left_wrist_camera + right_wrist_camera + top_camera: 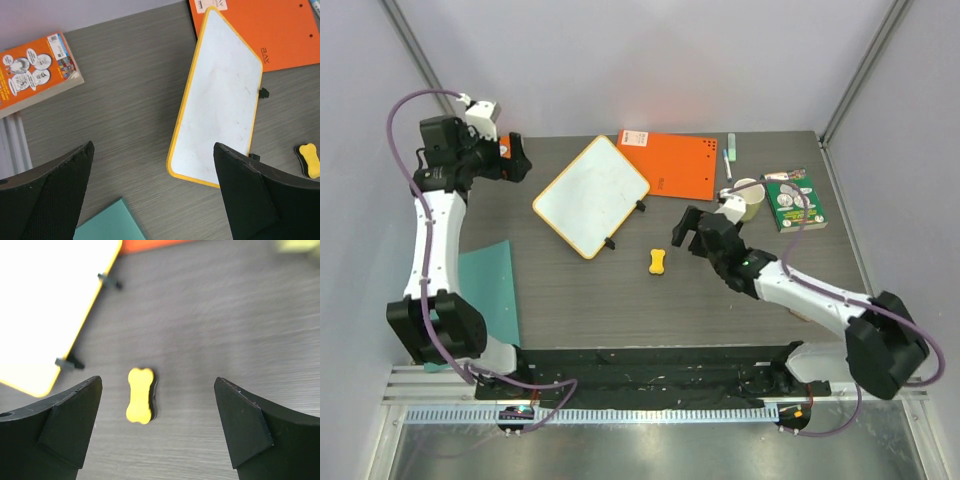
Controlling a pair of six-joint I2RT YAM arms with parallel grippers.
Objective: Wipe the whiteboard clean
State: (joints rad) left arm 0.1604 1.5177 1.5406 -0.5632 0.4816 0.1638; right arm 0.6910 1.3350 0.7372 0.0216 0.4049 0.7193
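The whiteboard (590, 195) lies askew at the far middle of the table, against an orange sheet (675, 163). The right gripper (686, 232) hangs, jaws spread, above a yellow eraser (658, 261) just beside the board's near-right edge. The left gripper (520, 158) is spread too, at the far left.

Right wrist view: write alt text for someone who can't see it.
A small yellow bone-shaped eraser lies on the grey table, framed between the two black fingers of the open right hand. The whiteboard, yellow-rimmed with black clips, fills the upper left, apart from the eraser.
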